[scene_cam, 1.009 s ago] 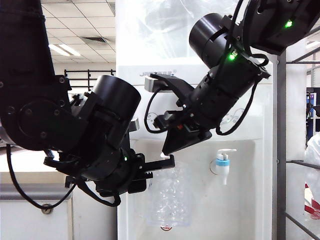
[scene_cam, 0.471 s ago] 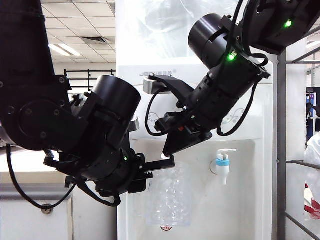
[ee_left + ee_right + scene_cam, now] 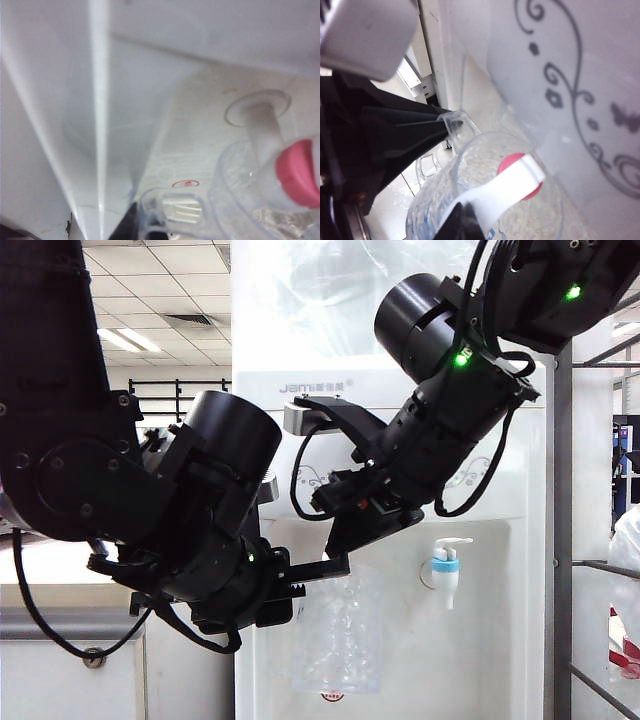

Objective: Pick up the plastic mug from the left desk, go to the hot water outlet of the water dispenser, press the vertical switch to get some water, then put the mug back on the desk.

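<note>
The plastic mug [image 3: 340,635], clear and dimpled with a side handle, hangs in the lower centre of the exterior view, inside the recess of the tall white water dispenser [image 3: 480,640]. We find the left gripper [image 3: 290,592] clamped on the mug's handle side, at lower left of centre. In the right wrist view the mug's open mouth sits directly under the hot water outlet [image 3: 520,175], the white tap with the red-pink collar.

The right gripper [image 3: 335,565], jaws together and holding nothing, bears on the white vertical switch [image 3: 495,192] from above. We judge pick-up and approach complete and the pressing step in hand. Whether water is flowing we cannot tell; the mug shows no clear fill line. Filling and return to the desk remain.

The pale cream left desk [image 3: 60,590] with its grey front panel lies at lower left. Beyond it we note an office ceiling of tiles and strip lights [image 3: 130,340], and metal shelving [image 3: 565,540] at right.
</note>
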